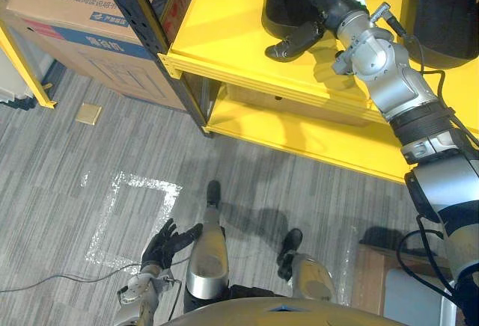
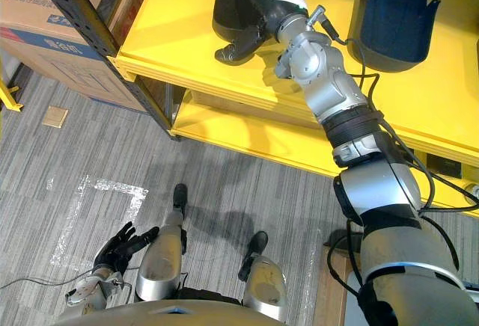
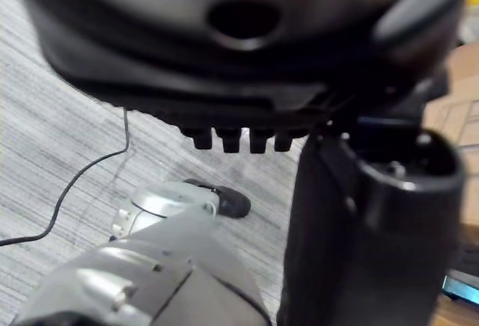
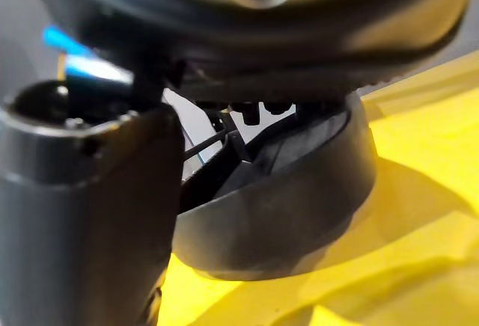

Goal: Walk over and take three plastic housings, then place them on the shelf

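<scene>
We see right hand (image 1: 299,38) pressed against a black plastic housing (image 4: 299,191) resting on the yellow shelf (image 1: 224,34), grip we cannot tell, second housing (image 1: 441,12) near that hand, left hand (image 1: 168,242) hanging low, fingers spread apart.

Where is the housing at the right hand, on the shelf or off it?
On it: the black housing rests directly on the yellow shelf.

Yellow shelf (image 1: 224,34); black housings (image 2: 389,19) on it; floor (image 1: 112,139) grey, finely streaked; brown box (image 1: 67,4) with a blue band.
</scene>
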{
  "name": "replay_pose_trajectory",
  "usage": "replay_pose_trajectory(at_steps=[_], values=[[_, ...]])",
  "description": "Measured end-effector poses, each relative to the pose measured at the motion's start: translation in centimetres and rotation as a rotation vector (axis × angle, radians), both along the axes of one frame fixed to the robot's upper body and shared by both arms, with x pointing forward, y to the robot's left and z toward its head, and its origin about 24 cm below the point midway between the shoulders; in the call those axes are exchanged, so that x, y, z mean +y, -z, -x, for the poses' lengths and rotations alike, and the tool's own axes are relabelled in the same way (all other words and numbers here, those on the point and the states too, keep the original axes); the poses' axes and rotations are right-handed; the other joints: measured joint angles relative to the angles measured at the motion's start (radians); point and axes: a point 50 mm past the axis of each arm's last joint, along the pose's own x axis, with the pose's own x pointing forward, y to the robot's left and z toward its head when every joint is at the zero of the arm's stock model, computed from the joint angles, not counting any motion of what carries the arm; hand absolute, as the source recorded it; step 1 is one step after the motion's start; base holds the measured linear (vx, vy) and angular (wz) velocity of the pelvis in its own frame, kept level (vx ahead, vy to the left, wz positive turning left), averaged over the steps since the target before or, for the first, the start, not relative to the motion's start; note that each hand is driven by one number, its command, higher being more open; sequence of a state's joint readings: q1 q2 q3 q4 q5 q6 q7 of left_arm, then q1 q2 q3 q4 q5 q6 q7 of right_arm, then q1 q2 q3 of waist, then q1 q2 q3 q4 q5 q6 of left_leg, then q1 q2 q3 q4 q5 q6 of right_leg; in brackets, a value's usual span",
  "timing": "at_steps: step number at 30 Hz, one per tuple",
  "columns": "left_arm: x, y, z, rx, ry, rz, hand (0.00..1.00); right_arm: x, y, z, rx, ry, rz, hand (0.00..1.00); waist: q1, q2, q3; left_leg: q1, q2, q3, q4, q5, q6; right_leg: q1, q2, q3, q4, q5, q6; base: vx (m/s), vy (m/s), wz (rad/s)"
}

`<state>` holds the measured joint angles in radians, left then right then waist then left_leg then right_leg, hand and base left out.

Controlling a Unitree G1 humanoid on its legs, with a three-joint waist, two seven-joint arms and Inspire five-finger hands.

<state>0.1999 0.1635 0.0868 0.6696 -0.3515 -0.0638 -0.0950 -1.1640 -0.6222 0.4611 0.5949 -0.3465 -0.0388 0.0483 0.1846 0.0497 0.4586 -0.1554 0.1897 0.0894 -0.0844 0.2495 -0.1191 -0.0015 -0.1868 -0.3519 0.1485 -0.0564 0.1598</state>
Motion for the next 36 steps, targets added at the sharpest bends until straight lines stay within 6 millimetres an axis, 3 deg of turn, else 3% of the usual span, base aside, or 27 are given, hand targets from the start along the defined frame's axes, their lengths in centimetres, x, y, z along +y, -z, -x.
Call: replay_pose_trajectory(at_steps=[8,23,36], values=[[-0.3,-0.2,-0.3,-0.001,0.018,0.008,1.0,-0.3,-0.7,-0.3,0.073,0.049,0.01,1.0,0.001,0.006,0.003,0.011,-0.004,0.0,0.0,-0.005,-0.005,0.0,-0.007,0.0,0.016,-0.009,0.001,0.0,-0.007,0.01],[-1.0,-0.3,-0.7,0.011,0.048,0.02,1.0,0.2,0.0,-0.5,0.199,0.058,0.013,1.0,0.003,0.006,0.003,0.037,-0.002,0.017,0.0,-0.004,-0.005,0.003,-0.012,0.016,0.039,-0.021,0.0,0.0,-0.008,-0.02],[-2.0,-0.1,-0.7,0.007,0.023,0.097,1.0,0.6,0.9,-1.2,0.197,0.141,-0.136,1.0,-0.002,0.006,0.003,0.043,-0.001,0.021,0.0,-0.005,-0.006,0.003,-0.012,0.021,0.04,-0.021,0.0,0.0,-0.004,-0.01]])
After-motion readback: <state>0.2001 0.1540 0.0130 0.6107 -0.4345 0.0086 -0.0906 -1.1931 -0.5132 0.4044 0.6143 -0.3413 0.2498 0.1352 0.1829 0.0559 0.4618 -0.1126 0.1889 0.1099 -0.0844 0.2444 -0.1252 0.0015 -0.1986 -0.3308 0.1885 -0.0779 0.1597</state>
